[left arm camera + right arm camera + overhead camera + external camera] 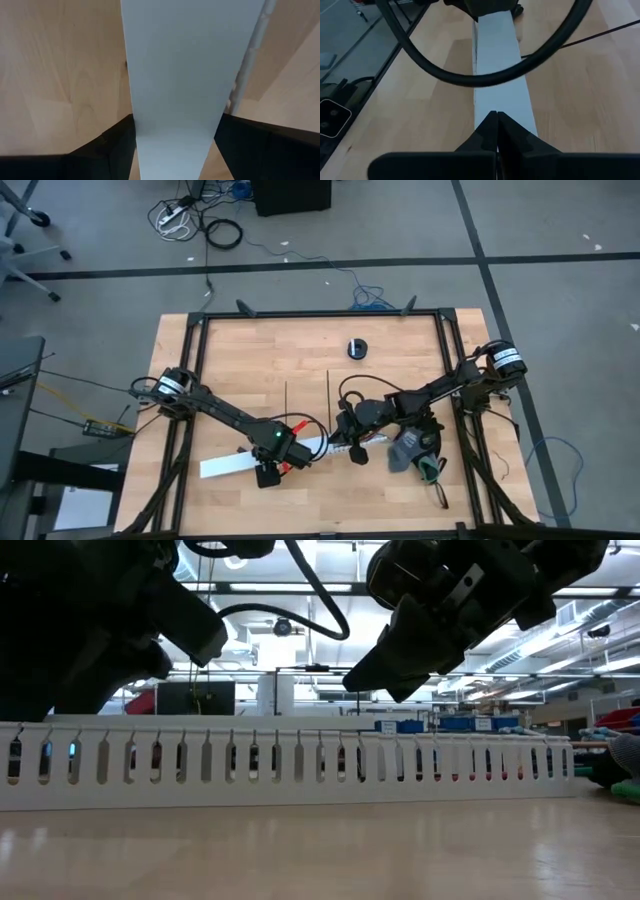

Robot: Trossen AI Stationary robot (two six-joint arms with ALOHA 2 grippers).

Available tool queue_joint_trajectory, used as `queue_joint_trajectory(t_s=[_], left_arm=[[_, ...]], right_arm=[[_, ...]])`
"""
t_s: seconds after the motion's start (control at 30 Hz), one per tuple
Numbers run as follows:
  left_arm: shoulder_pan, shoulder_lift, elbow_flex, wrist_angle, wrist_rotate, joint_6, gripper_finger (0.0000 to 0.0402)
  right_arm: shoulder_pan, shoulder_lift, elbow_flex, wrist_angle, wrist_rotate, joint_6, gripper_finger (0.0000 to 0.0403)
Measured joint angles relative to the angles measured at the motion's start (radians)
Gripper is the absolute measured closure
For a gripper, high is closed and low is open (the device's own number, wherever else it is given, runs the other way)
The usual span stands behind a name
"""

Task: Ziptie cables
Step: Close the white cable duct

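Near the table's front edge, a white slotted channel (262,459) lies flat on the wooden table (250,360). Left gripper (175,145): fingers (107,150) straddling the channel on both sides, clamped across its width. Right gripper (496,131): fingers pressed together, poised above the channel's other end. Zipties (329,402): two thin black strips standing up from the channel, apart from both grippers. Cables (296,428): showing at the channel's right end, beside the right gripper.

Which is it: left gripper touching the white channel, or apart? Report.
Touching. Left wrist view shows the left gripper closed on the white channel, fingers against both edges, no gap.
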Motion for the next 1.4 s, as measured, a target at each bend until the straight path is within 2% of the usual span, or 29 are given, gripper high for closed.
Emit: queue_joint_trajectory(t_s=[0.4, 0.7, 0.97, 1.17, 1.4], left_arm=[[0.001, -0.003, 0.069, -0.032, -0.003, -0.024, 0.0172], [-0.004, -0.003, 0.069, -0.040, 0.013, -0.116, 0.0172], [-0.029, -0.003, 0.069, -0.019, 0.023, -0.130, 0.0172], [-0.029, -0.003, 0.069, -0.020, -0.037, -0.150, 0.0172], [-0.033, -0.004, 0.069, -0.015, -0.039, -0.136, 0.0172]], right_arm=[[-0.008, -0.001, 0.000, 0.000, -0.007, -0.006, 0.0402], [-0.007, -0.001, 0.000, 0.000, -0.010, -0.015, 0.0402], [-0.007, -0.001, 0.000, 0.000, -0.027, -0.035, 0.0403], [-0.007, -0.001, 0.000, 0.000, -0.033, -0.044, 0.0403], [-0.007, -0.001, 0.000, 0.000, -0.034, -0.043, 0.0403]])
